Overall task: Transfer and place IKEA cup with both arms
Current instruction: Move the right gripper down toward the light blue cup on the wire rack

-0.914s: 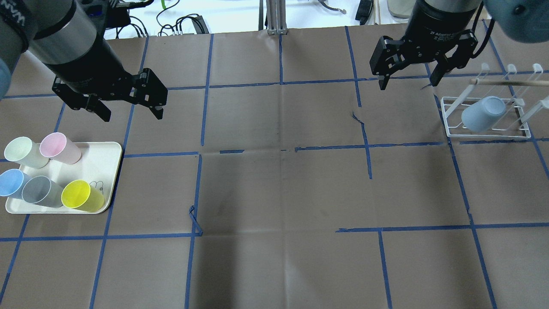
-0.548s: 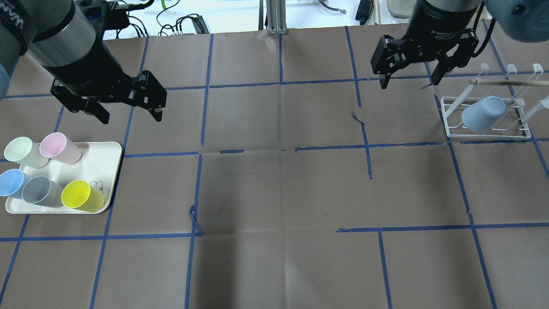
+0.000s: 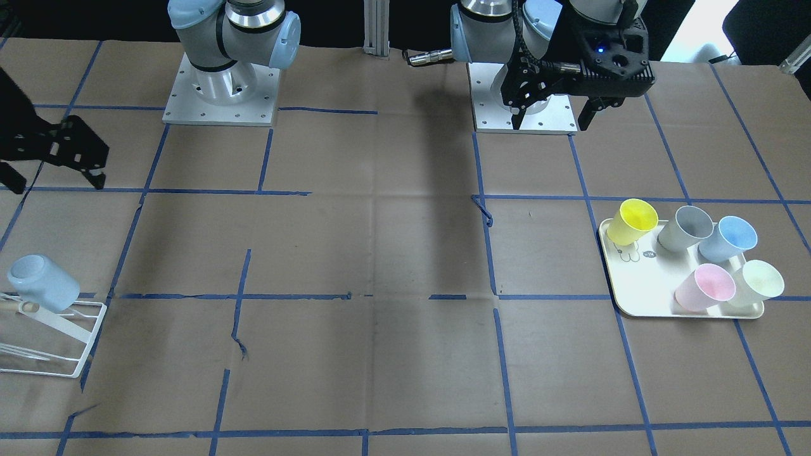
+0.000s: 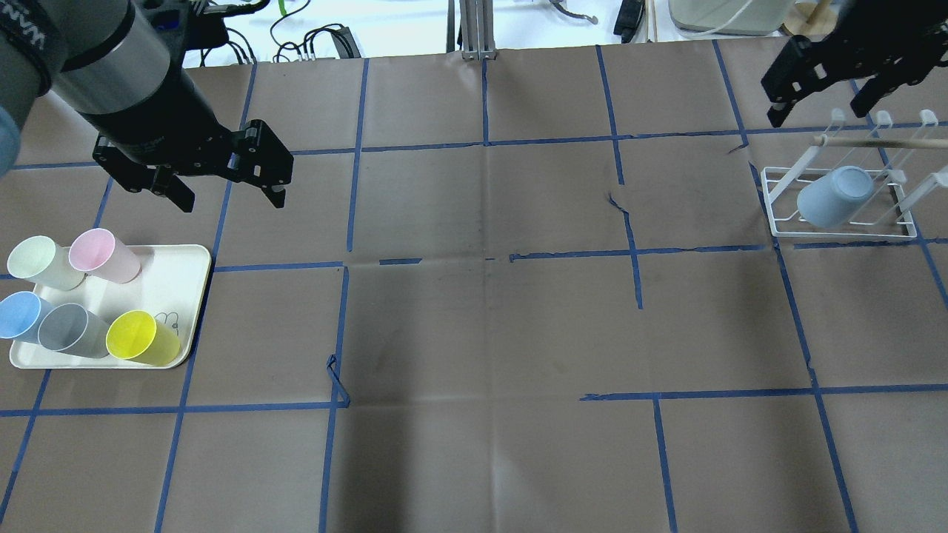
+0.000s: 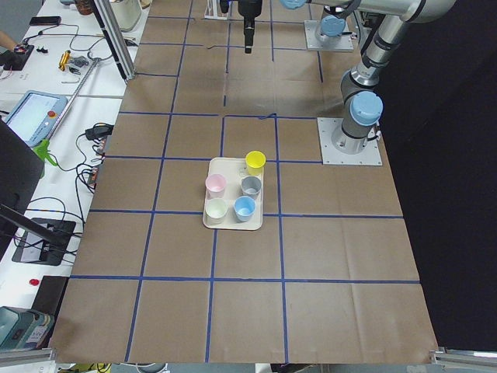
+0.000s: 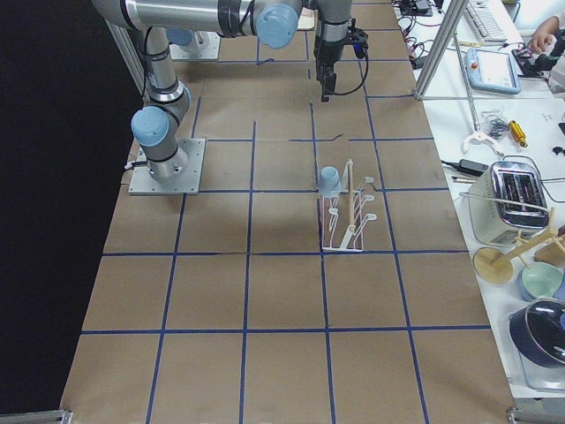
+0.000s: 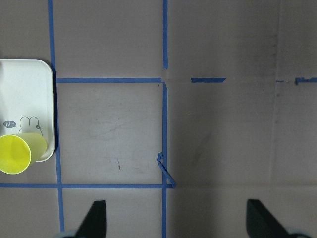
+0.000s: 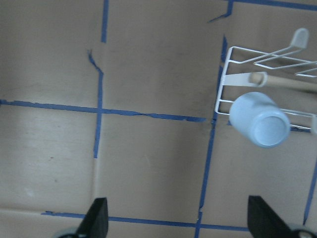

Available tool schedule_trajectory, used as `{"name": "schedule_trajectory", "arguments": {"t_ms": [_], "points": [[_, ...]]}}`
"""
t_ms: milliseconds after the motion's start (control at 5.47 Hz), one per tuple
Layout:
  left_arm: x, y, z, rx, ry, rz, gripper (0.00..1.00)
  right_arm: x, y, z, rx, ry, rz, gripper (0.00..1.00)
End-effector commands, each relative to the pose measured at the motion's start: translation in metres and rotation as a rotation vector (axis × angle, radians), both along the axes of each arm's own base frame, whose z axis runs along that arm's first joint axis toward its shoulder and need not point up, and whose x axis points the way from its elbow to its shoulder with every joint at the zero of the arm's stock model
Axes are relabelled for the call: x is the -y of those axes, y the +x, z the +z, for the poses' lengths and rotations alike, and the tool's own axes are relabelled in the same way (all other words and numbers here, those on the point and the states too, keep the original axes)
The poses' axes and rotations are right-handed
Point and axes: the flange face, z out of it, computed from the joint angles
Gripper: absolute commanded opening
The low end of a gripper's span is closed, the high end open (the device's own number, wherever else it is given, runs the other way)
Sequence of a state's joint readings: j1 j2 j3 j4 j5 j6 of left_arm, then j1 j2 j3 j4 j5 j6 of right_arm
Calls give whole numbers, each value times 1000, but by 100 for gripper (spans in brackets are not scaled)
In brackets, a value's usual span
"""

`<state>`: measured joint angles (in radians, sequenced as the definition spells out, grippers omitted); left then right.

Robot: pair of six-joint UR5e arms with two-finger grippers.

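Observation:
The IKEA cup [image 4: 833,196], pale powder-blue, hangs upside down on a prong of the white wire rack [image 4: 844,231] at the right; it also shows in the front view [image 3: 41,282], the right side view [image 6: 329,182] and the right wrist view [image 8: 260,119]. My right gripper [image 4: 818,111] is open and empty, raised above the table behind the rack; it also shows in the front view [image 3: 57,183]. My left gripper [image 4: 230,201] is open and empty, raised behind the tray; it also shows in the front view [image 3: 549,120].
A cream tray [image 4: 181,296] at the left holds a pale green cup [image 4: 37,263], a pink cup [image 4: 100,255], a sky-blue cup [image 4: 18,314], a grey cup [image 4: 67,329] and a yellow cup [image 4: 137,337]. Brown paper with blue tape lines covers the table.
My right gripper has moved to the right and farther back, from left of the rack to behind it. My left gripper has shifted only slightly. The cup has stayed on the rack.

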<state>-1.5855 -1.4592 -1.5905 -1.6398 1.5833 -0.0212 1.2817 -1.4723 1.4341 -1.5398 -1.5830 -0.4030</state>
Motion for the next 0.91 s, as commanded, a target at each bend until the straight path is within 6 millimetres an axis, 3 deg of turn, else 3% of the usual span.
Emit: {"name": "schedule_trajectory", "arguments": {"t_ms": [0, 183, 366, 731], "points": [[-5, 0, -5, 6, 10, 3, 99, 19, -94, -23, -21, -38, 67, 100], [-5, 0, -6, 6, 10, 1, 99, 32, -103, -44, -35, -57, 94, 100], [-5, 0, -4, 6, 7, 7, 99, 36, -105, -85, 2, 6, 93, 100], [-5, 0, -4, 4, 7, 7, 99, 29, -103, -144, 4, 24, 60, 100]]}}
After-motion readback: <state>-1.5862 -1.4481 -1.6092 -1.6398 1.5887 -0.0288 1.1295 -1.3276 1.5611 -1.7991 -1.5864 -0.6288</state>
